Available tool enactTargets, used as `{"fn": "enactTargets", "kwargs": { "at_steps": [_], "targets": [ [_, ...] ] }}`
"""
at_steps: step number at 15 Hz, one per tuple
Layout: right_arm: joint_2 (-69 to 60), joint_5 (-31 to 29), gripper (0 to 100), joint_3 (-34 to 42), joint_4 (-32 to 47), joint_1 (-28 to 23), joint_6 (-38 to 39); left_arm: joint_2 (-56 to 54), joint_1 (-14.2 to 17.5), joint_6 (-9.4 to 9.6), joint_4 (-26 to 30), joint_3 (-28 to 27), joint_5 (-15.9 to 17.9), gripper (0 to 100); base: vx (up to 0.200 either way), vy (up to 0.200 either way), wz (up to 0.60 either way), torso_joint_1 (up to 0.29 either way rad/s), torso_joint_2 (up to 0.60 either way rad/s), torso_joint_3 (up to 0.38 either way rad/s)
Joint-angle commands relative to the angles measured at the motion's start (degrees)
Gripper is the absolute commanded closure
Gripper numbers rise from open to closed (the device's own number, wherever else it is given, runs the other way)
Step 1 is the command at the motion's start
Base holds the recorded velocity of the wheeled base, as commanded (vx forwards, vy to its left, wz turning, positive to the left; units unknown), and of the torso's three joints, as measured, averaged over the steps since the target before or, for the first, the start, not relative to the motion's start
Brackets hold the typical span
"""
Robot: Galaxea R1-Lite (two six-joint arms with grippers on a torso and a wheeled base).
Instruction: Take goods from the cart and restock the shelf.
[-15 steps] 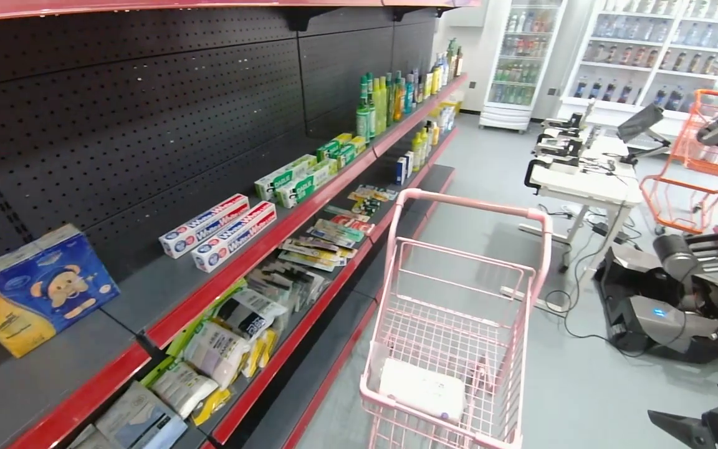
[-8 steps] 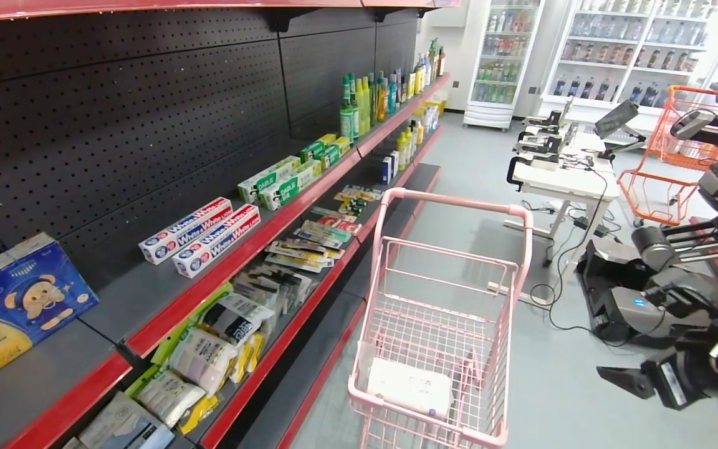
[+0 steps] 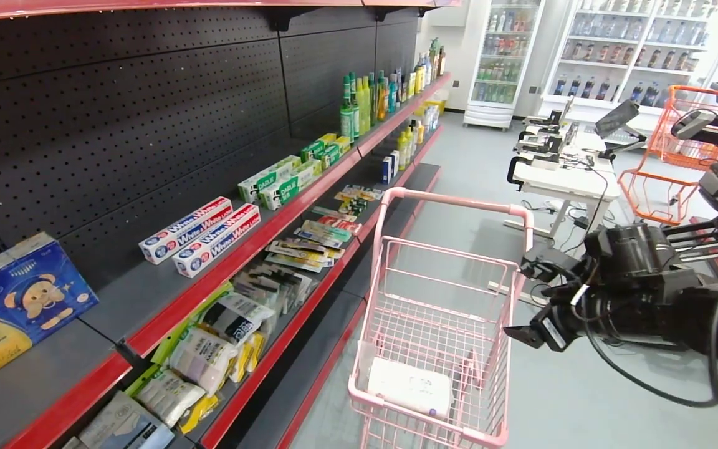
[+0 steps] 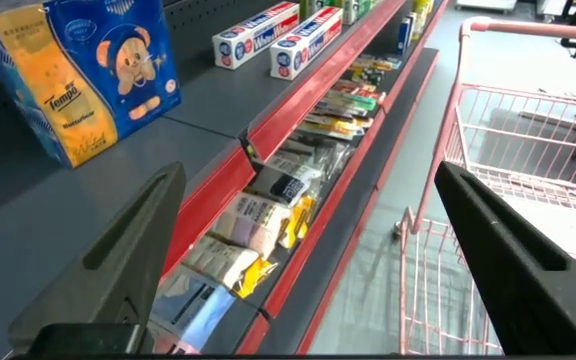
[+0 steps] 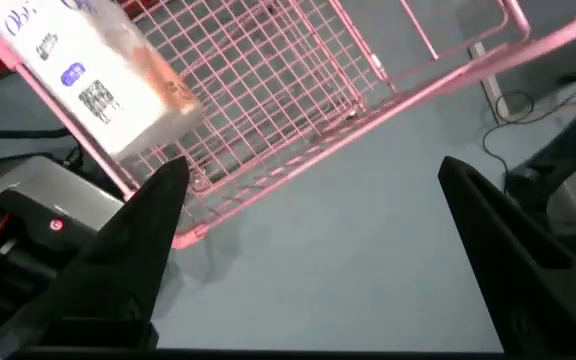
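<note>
A pink wire cart (image 3: pixel 452 312) stands in the aisle beside the red-edged shelf (image 3: pixel 240 249). One white wrapped pack (image 3: pixel 412 386) lies on the cart's floor, seen too in the right wrist view (image 5: pixel 98 75). My right gripper (image 3: pixel 526 302) hangs open and empty just outside the cart's right rim (image 5: pixel 388 140); its own view has the gripper (image 5: pixel 308 260) above grey floor. My left gripper (image 4: pixel 308 270) is open and empty, above the shelf's front edge (image 4: pixel 298 110), between the shelf and the cart (image 4: pixel 528 130). A blue and yellow tissue pack (image 3: pixel 22 299) and toothpaste boxes (image 3: pixel 203 234) sit on the shelf.
Lower shelves hold bagged goods (image 3: pixel 209 355) and flat packets (image 3: pixel 315 243); bottles (image 3: pixel 365 106) stand farther along. A white desk (image 3: pixel 564 181) with cables, an orange cart (image 3: pixel 683 156) and a drinks fridge (image 3: pixel 502 56) are behind. Bare shelf space lies beside the tissue pack.
The head camera turned a little at first. My right arm has swung left and slightly down from the lower right corner to the cart's right rim.
</note>
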State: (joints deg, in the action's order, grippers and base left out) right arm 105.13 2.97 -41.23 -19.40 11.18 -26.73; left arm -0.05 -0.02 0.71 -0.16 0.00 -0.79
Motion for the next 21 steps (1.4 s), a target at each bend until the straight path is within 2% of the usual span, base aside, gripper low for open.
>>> {"fn": "enactTargets", "kwargs": {
  "at_steps": [1, 3, 8, 11, 21],
  "targets": [
    [8.8, -0.1, 0, -4.7, -3.1, 3.9, 2.8, 0.0, 0.0, 0.0, 0.0, 0.0, 0.0, 0, 0.0, 0.0, 0.0, 0.0, 0.0, 0.0],
    [12.7, -0.1, 0, -7.2, -5.7, 6.8, 5.2, 0.0, -0.1, 0.0, 0.0, 0.0, 0.0, 0, 0.0, 0.0, 0.0, 0.0, 0.0, 0.0],
    [18.9, -0.1, 0, -12.3, -5.9, 11.5, 5.6, 0.0, 0.0, 0.0, 0.0, 0.0, -0.1, 0, 0.0, 0.0, 0.0, 0.0, 0.0, 0.0],
    [20.2, -0.1, 0, -13.1, -5.9, 12.6, 5.6, 0.0, 0.0, 0.0, 0.0, 0.0, -0.1, 0, 0.0, 0.0, 0.0, -0.037, 0.09, 0.041],
    [21.4, -0.2, 0, -16.8, -5.8, 15.5, 5.5, 0.0, 0.0, 0.0, 0.0, 0.0, 0.0, 0, 0.0, 0.0, 0.0, -0.146, 0.32, 0.17]
  ]
}}
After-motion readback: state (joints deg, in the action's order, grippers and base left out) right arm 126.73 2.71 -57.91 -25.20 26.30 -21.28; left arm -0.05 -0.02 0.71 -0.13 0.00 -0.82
